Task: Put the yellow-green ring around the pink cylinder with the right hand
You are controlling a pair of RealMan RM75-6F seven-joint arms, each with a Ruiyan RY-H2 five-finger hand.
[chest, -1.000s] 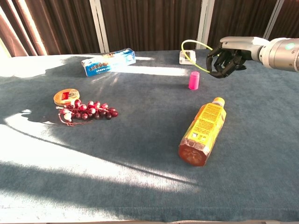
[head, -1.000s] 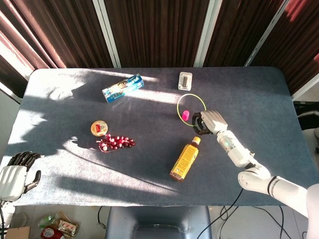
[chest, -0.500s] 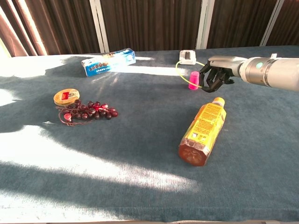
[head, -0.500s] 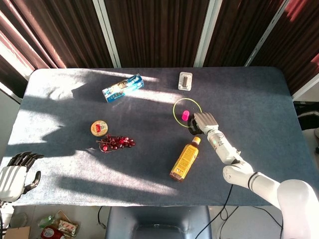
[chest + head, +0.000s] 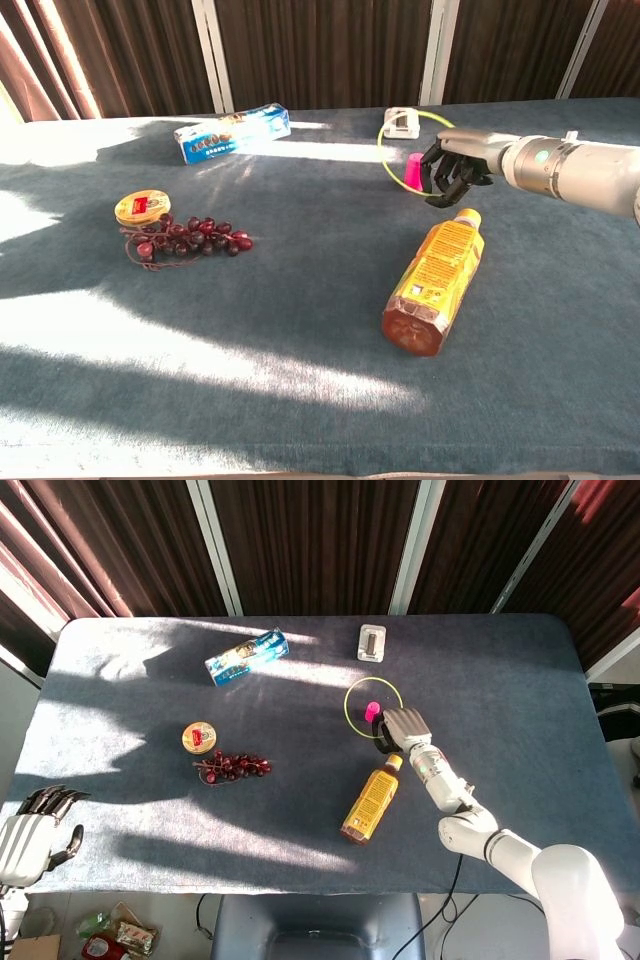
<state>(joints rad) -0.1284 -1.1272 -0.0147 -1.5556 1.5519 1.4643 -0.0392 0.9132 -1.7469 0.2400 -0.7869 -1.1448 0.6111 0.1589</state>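
Dark curtains back a blue-carpeted bench [image 5: 560, 680]. Right robot hand [image 5: 402, 728] pinches the ring [image 5: 383, 152], tilted, encircling the cylinder [image 5: 414, 170] just beyond its fingers. Near its wrist lies a bottle [image 5: 432, 282]; label unreadable. Left robot hand [image 5: 30, 832] hangs above the bench, fingers spread.

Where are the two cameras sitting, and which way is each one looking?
Head view: high above, looking down at the whole table; shows the right hand, its arm, and the left hand above the near left corner.
Chest view: low at the near edge, looking across; shows only the right hand and forearm.
Both show the yellow-green ring held around the pink cylinder.
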